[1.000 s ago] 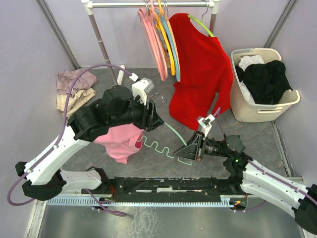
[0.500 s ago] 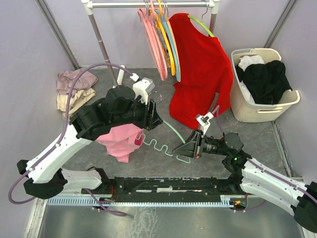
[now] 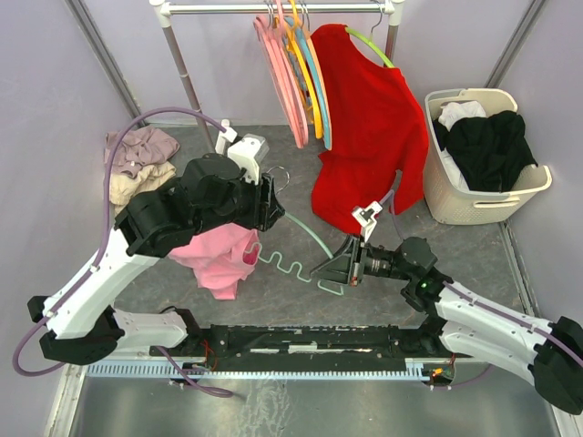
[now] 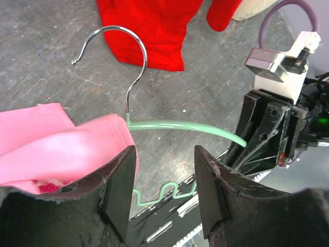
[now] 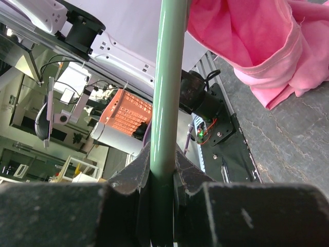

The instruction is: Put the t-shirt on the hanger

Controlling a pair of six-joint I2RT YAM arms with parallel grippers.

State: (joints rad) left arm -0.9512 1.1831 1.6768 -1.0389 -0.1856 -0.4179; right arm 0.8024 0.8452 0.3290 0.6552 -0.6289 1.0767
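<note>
The pink t-shirt (image 3: 219, 259) hangs in a bunch from the left end of the mint-green hanger (image 3: 310, 238), below my left arm. In the left wrist view the t-shirt (image 4: 56, 149) drapes over the hanger's left arm beside the metal hook (image 4: 134, 62). The hanger's right arm (image 4: 195, 126) runs bare to my right gripper. My left gripper (image 4: 164, 167) is open, its left finger against the pink cloth, nothing between the jaws. My right gripper (image 3: 328, 270) is shut on the hanger's bar (image 5: 167, 92). The wavy lower bar (image 3: 287, 269) hangs above the floor.
A clothes rail (image 3: 273, 7) at the back holds pink, orange and blue hangers (image 3: 296, 73) and a red shirt (image 3: 369, 127) on a lime-green hanger. A beige laundry basket (image 3: 455, 205) with dark clothes stands at the right. Folded clothes (image 3: 137, 164) lie at the left.
Both arms have shifted left and slightly back, carrying the hanger and the pink t-shirt with them. The left gripper has drawn back from the hanger's neck.
</note>
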